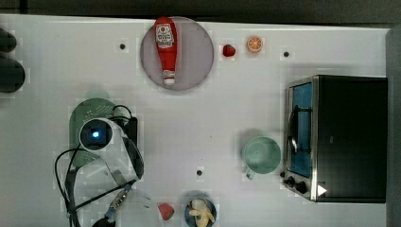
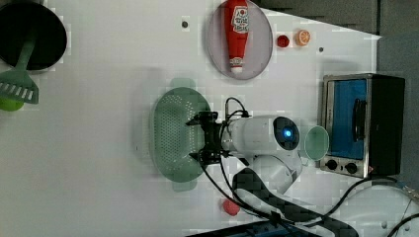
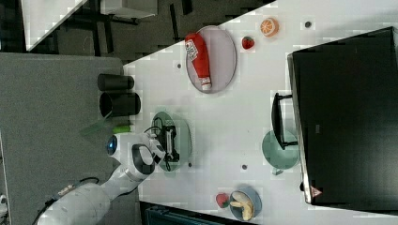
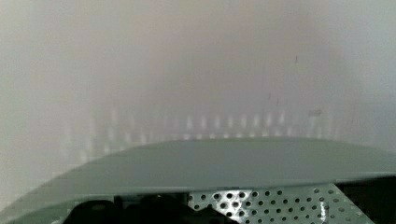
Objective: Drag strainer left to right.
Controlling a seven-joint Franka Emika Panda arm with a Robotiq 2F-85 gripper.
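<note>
The strainer, a pale mint-green oval colander with a perforated bottom, lies on the white table at the top view's left. My gripper hangs over the strainer's rim on the left view's right side, its black fingers spread open, one near each end of that rim stretch. Nothing is held between them. In the right view the gripper sits over the strainer. The wrist view looks close onto the strainer's rim and holes. From above, the arm's wrist covers much of the strainer.
A grey plate with a ketchup bottle lies at the back. A green mug stands next to the toaster oven. Small fruit pieces and a banana bowl sit near the edges. A black pan with a green spatula is in the left view's left corner.
</note>
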